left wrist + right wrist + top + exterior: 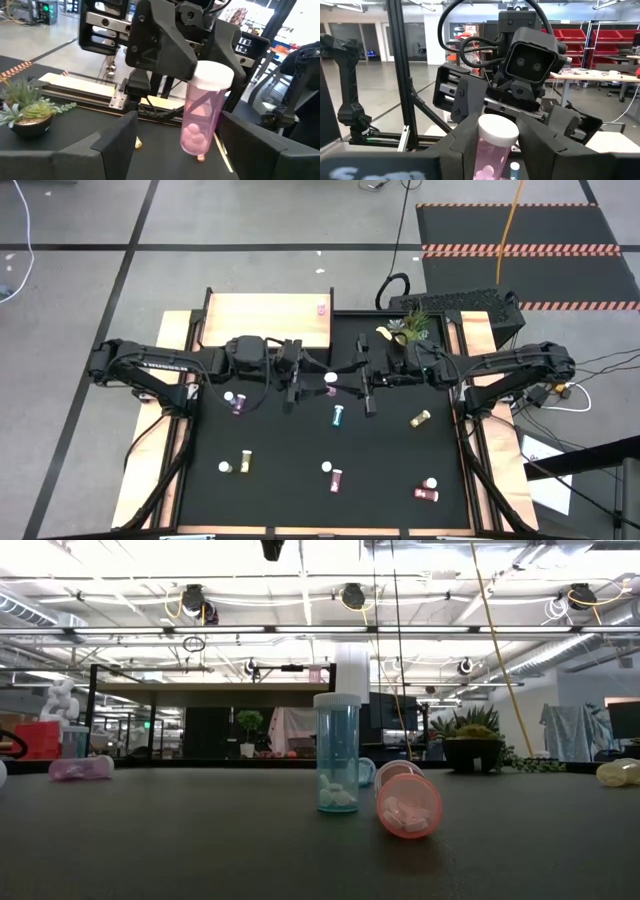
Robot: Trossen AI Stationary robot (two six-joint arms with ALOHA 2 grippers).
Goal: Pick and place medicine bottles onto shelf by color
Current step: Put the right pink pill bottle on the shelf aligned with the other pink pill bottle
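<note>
A pink bottle with a white cap is upright in the air over the table's middle, between my two grippers, which face each other. My right gripper is shut on it. My left gripper is open, its fingers on either side of the bottle with a gap showing. The shelf stands at the far left with one pink bottle on it. On the table are pink, teal, yellow and red bottles. My right gripper pinches the pink bottle's body just below the white cap between its two fingers. The fingers come level from the table's right side. The bottle stands upright, cap up, lifted clear of the table.
A potted plant stands at the far right of the mat. In the low view the teal bottle stands upright and a red one lies beside it. Wooden side rails run along both sides.
</note>
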